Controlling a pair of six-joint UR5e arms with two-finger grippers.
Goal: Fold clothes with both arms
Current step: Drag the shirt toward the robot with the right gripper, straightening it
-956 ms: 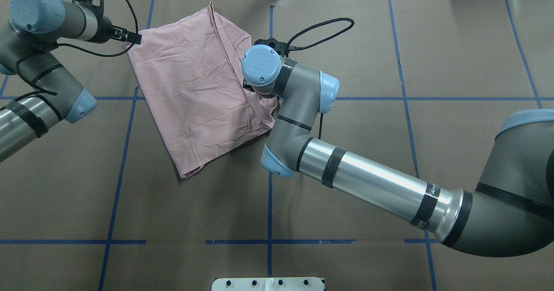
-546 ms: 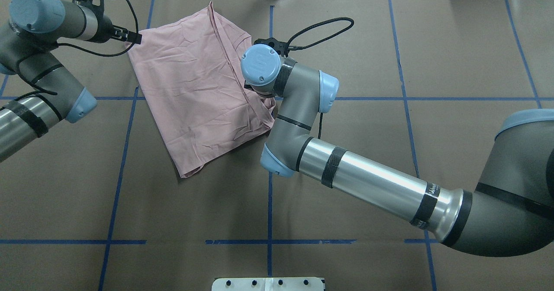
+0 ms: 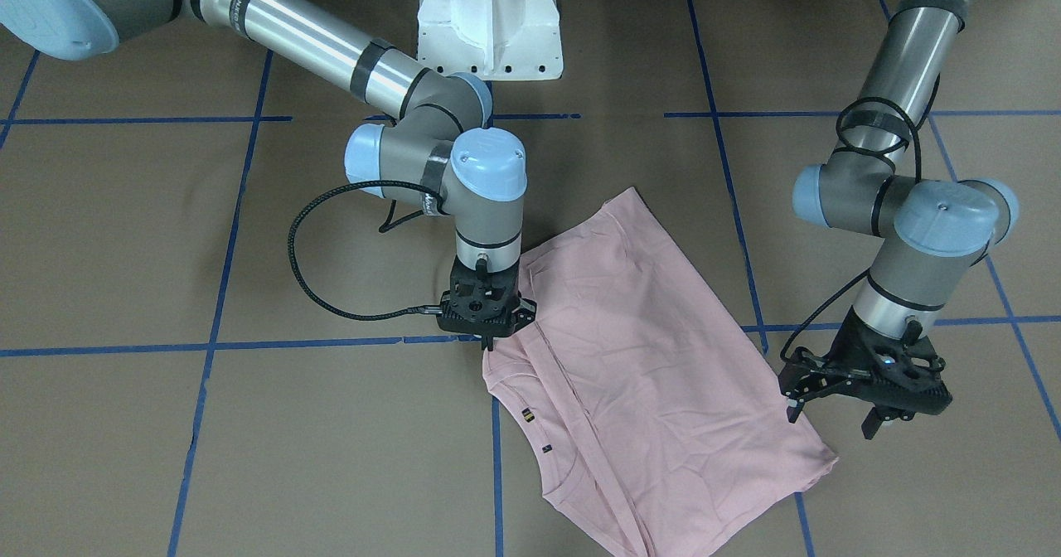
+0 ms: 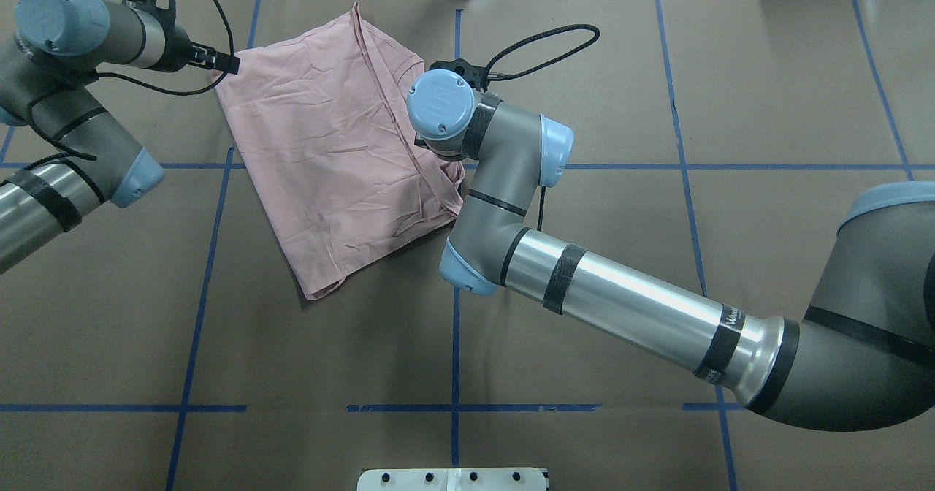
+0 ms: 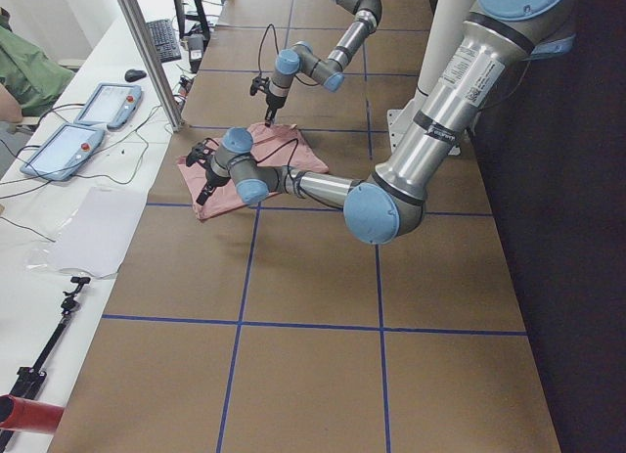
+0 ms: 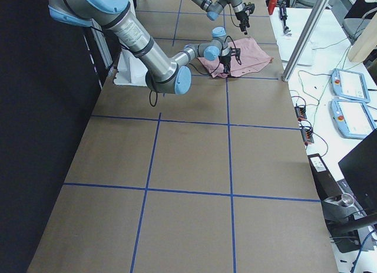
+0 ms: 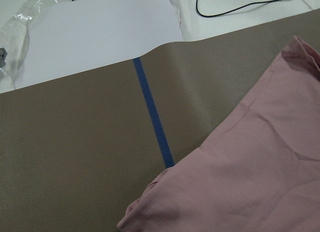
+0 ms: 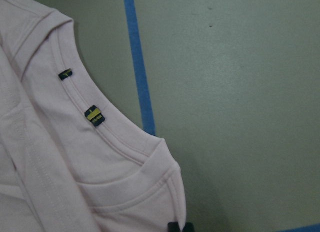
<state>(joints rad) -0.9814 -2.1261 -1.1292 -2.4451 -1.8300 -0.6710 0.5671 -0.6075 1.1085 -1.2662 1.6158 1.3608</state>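
Pinching the neckline-side edge of pale pink short-sleeved T-shirt (image 3: 655, 358) with right black two-finger gripper (image 3: 489, 343), jaws narrow and closed on the fabric, two small black-and-yellow tags (image 8: 94, 117) just beside. Lying folded, creased and flat on brown paper-covered bench (image 3: 124, 250), skewed against blue tape lines (image 3: 249, 346), toward the far edge on the robot's left half. Hanging over the shirt's outer far corner with left black two-finger gripper (image 3: 830, 418), jaws wide, gripping nothing.

Left arm (image 4: 73, 140) and right arm (image 4: 628, 305): grey links, silver forearms with black tape bands, light blue joint caps. Black cables (image 3: 292, 246) loop at each wrist.
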